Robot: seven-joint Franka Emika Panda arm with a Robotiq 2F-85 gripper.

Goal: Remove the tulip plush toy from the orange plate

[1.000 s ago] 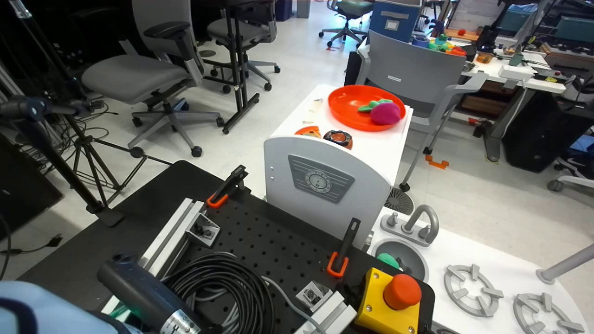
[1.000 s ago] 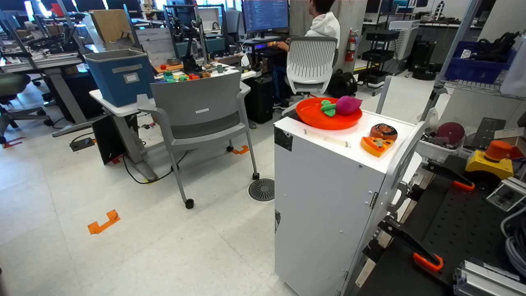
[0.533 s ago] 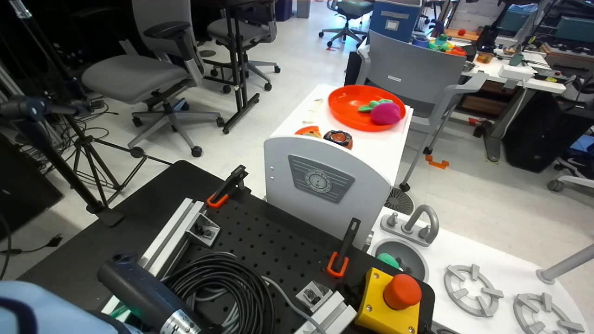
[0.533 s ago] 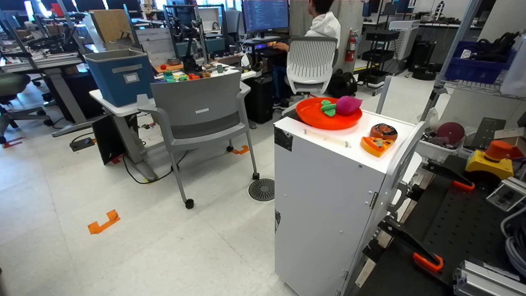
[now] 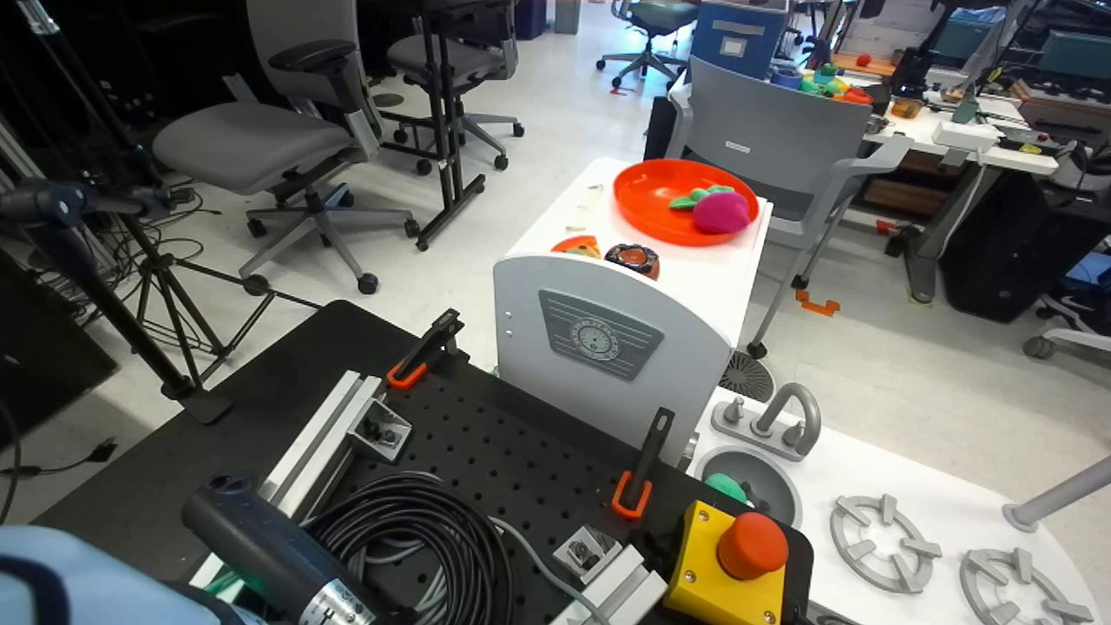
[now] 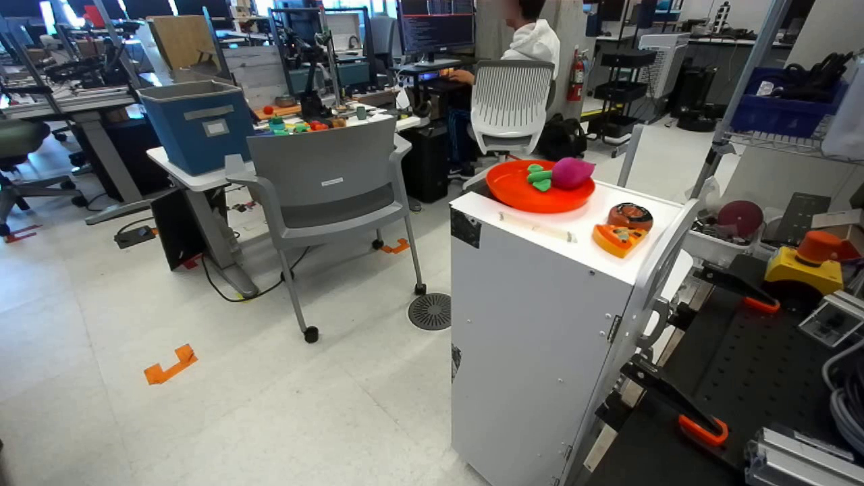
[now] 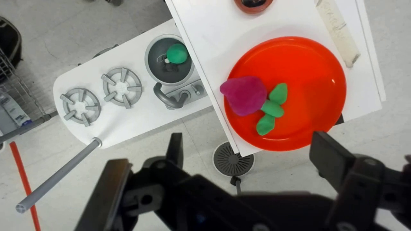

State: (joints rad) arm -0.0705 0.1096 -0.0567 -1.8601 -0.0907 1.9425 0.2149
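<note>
Claw [image 7: 248, 139]: wide, its two fingers [image 7: 330, 158] standing well apart at the bottom of the wrist view.
Tulip [image 7: 245, 95]: lying on its side in the plate [image 7: 308, 67], magenta bloom at the rim, green stem and leaves toward the middle.
Plate: bright orange, round and shallow, at one end of the white surface [image 7: 218, 38].
Surface: the top of a tall cabinet [image 6: 526, 337], in both exterior views.
Pizza slice [image 6: 619, 240]: on the surface in both exterior views, right beside the brown ring [image 6: 631, 216]; I cannot tell whether they touch.
Brown ring: apart from the plate, dark on its upper side.
Sink [image 7: 154, 67]: a grey bowl in a white counter [image 7: 147, 112], with a round green thing [image 7: 177, 53] inside.
Tap [image 7: 170, 101]: grey, curved, just beside the sink.
Burners [image 7: 134, 89]: two grey rings with spokes, side by side on the counter.
Chair [image 6: 324, 169]: grey, with armrests, standing near the cabinet in both exterior views.
Button [image 5: 753, 545]: red, on a yellow box [image 5: 716, 577], in both exterior views.
</note>
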